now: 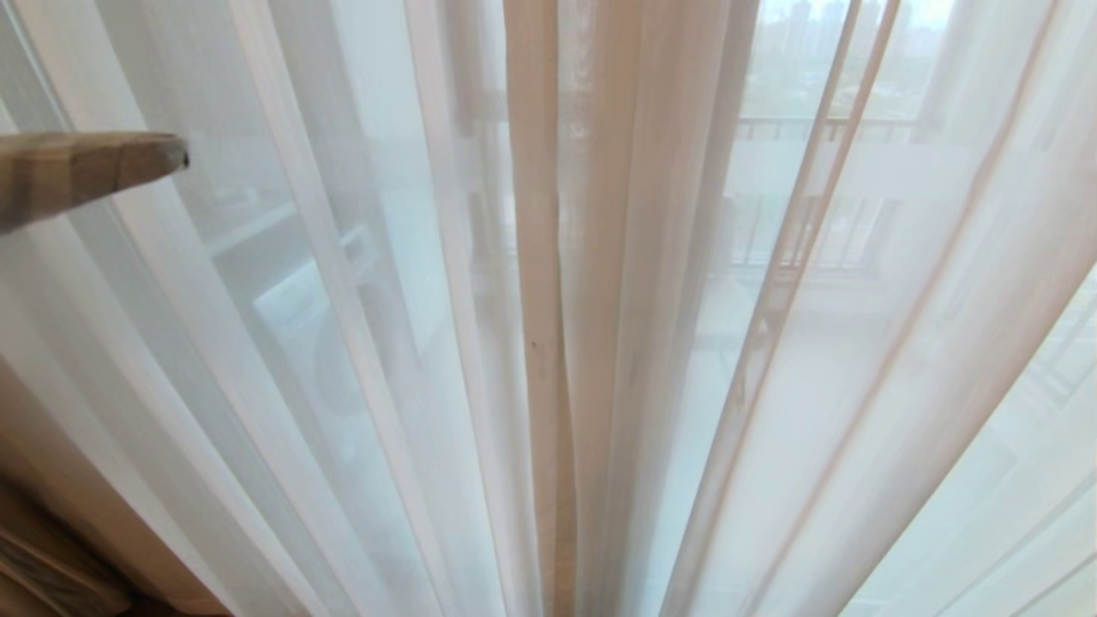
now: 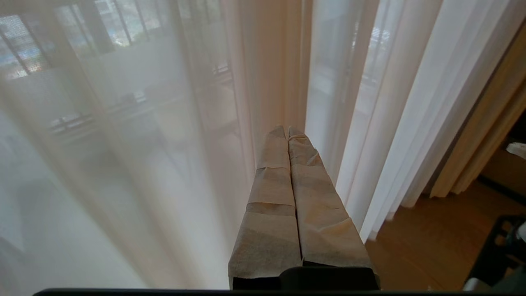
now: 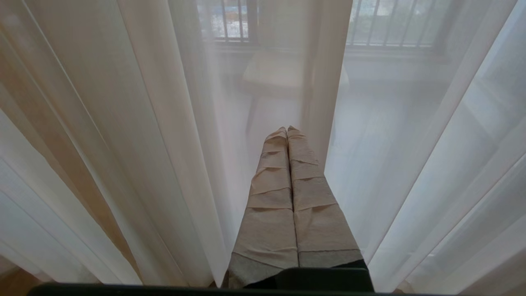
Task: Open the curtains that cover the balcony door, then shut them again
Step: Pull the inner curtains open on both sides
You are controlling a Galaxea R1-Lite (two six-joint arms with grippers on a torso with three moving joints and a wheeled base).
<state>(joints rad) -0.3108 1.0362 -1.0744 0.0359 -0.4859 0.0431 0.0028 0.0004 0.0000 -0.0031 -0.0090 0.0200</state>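
Observation:
Sheer white curtains [image 1: 360, 283] hang drawn across the whole head view, their two edges meeting in a denser seam [image 1: 548, 326] at the middle. The balcony door behind shows only as dim shapes through the fabric. My left gripper [image 1: 176, 154], wrapped in tan tape, reaches in from the left edge, shut and empty, its tips close in front of the sheer. In the left wrist view the left gripper [image 2: 287, 130] points at the folds near the seam [image 2: 271, 82]. My right gripper [image 3: 287, 129] is shut too, empty, aimed at the curtains [image 3: 123, 123], out of the head view.
A balcony railing [image 1: 823, 128] and a pale appliance [image 1: 300, 300] show dimly through the sheer. Beige drapes [image 2: 485, 135] hang gathered beside the sheer panels. Wooden floor [image 2: 431, 246] and a dark part of my base [image 2: 501, 246] lie below them.

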